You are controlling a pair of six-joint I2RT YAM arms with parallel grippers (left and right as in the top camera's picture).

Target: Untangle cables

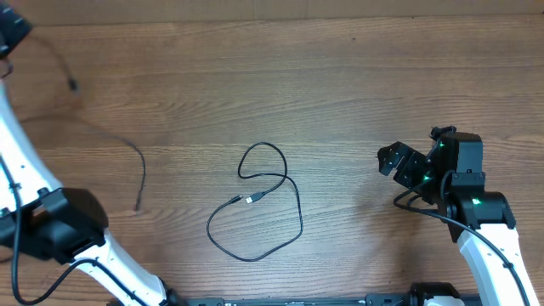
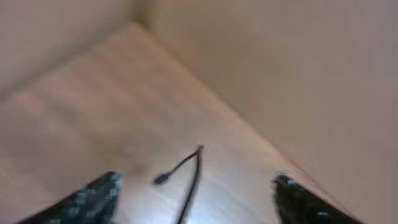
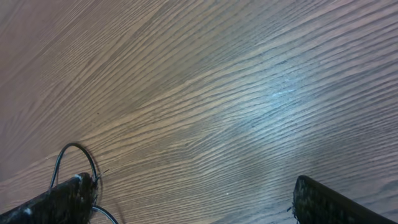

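One wooden bench point(image 1: 340, 68) carries everything. Left tool point(image 2: 194, 183), fingers spread, straddles a thin black strand point(image 2: 198, 165) near the bench's far left corner; right tool point(image 3: 193, 183), spread wider, hovers above bare wood. Two cables are in view: a looped cable point(image 1: 252, 200) at centre, a curved cable point(image 1: 142, 178) left of it.

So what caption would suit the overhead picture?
A looped black cable at the centre of the wooden table, a second cable trailing off left.
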